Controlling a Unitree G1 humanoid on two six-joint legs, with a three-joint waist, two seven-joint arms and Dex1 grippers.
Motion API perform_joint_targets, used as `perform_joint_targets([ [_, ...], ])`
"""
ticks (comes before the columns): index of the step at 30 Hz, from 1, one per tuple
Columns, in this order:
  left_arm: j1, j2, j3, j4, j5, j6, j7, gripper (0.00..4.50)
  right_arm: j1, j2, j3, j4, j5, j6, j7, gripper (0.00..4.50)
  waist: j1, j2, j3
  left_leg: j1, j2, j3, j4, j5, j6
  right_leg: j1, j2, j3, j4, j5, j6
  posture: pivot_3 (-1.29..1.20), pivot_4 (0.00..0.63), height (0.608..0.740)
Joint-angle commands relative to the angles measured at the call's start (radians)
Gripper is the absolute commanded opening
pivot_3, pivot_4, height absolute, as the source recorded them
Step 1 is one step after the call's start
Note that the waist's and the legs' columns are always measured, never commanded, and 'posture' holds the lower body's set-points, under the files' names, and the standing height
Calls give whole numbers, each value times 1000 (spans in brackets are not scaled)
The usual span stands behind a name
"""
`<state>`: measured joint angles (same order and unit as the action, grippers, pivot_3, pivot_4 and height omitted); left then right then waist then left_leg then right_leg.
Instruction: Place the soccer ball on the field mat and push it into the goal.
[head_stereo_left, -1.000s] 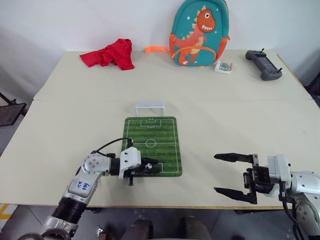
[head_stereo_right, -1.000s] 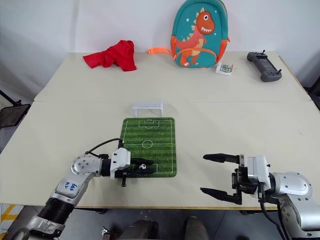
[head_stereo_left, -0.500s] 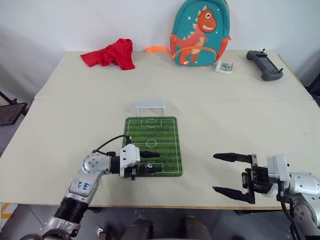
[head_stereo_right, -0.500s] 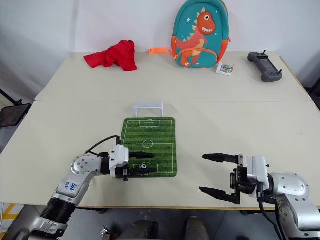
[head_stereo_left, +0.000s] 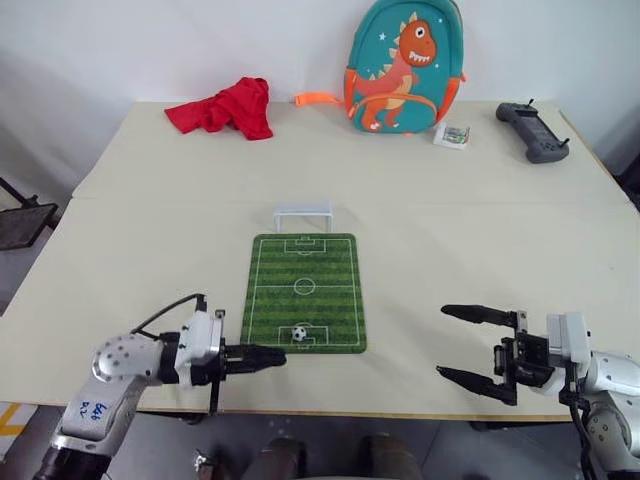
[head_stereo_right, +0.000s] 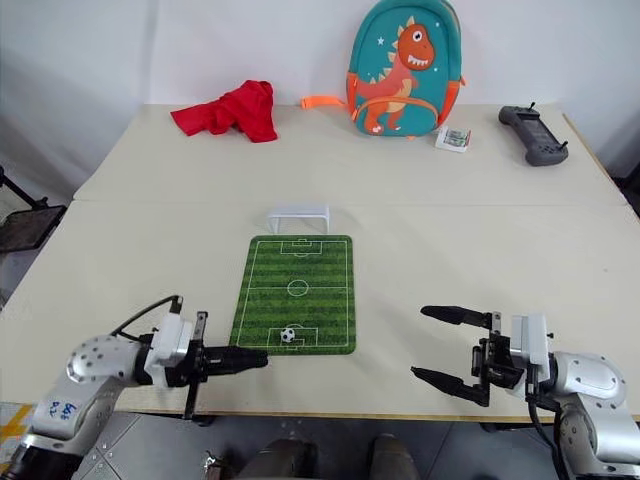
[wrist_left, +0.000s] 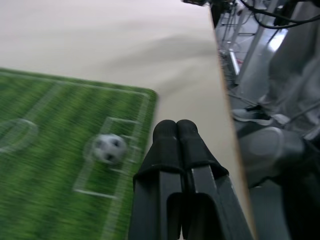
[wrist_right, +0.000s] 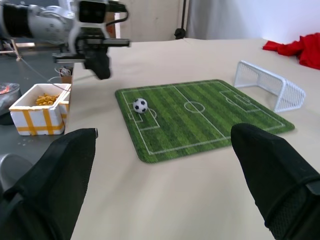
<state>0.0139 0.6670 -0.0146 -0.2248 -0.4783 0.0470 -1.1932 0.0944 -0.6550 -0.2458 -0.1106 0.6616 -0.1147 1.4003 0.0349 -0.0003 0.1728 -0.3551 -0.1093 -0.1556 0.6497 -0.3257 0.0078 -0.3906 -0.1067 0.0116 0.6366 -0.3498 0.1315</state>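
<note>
**A:** Beige tabletop (head_stereo_left: 150, 250) against a white wall, clutter along the far edge: a red cloth (head_stereo_left: 222, 106) at about eleven o'clock, a dinosaur backpack (head_stereo_left: 402, 66) near twelve, a dark controller (head_stereo_left: 533, 131) at two. What about the task's own things?

**B:** The field mat (head_stereo_left: 330, 285) lies mid-table. The soccer ball (head_stereo_left: 299, 332) sits on it, in the penalty box at the mat's six o'clock end, touching nothing. The goal (head_stereo_left: 302, 213) stands just beyond the mat's twelve o'clock end, mouth facing the pitch.

**A:** So the placing is done?

**B:** I'd judge so; the pushing is the step in hand.

**A:** And the grippers?

**B:** The left gripper (head_stereo_left: 276, 355) has its two fingers pressed together and empty, tip near the mat's corner at about seven o'clock from the ball. The right gripper (head_stereo_left: 460, 342) hangs well apart at four o'clock, jaws spread wide, holding nothing.

**A:** Next move?

**B:** Likely getting the closed tip behind the ball at its six o'clock side, then nudging straight toward twelve. Off-centre contact could send so small a ball wide.
</note>
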Motion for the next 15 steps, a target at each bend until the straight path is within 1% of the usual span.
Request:
perform_joint_targets([
  [1, 14, -41, -54, -15, 59, -39, 31, 30, 2, 4, -22, -5, -10, -46, 9, 4500, -3, 0, 0, 0, 0, 1, 0, 0, 0, 0, 0, 0, 0, 0, 0, 0, 150, 740],
  [6, -39, -89, -84, 83, 125, -48, 86, 30, 11, 14, -17, -8, -25, -62, -11, 4500, -8, 0, 0, 0, 1, 0, -1, 0, 0, -1, 1, 0, 1, 0, 0, 0, 150, 740],
  [10, -97, -107, -98, 140, 131, -65, 65, 30, 11, 23, -6, -14, -33, -66, -22, 4500, -9, 0, 0, 0, 0, 1, -1, 0, 0, -2, 1, -1, 1, 0, 0, 0, 150, 740],
  [14, -151, -127, -101, 187, 139, -71, 75, 30, 9, 31, 0, -22, -35, -62, -33, 4500, -9, 0, 0, 0, 1, 1, -1, 0, 0, -2, 1, -2, 1, 0, 0, 0, 150, 740],
  [15, -184, -139, -102, 219, 154, -83, 88, 30, 8, 36, 4, -28, -35, -59, -40, 4500, -8, 0, 0, 0, 1, 1, -1, 0, 0, -2, 1, -2, 1, 0, 0, 0, 150, 740],
])
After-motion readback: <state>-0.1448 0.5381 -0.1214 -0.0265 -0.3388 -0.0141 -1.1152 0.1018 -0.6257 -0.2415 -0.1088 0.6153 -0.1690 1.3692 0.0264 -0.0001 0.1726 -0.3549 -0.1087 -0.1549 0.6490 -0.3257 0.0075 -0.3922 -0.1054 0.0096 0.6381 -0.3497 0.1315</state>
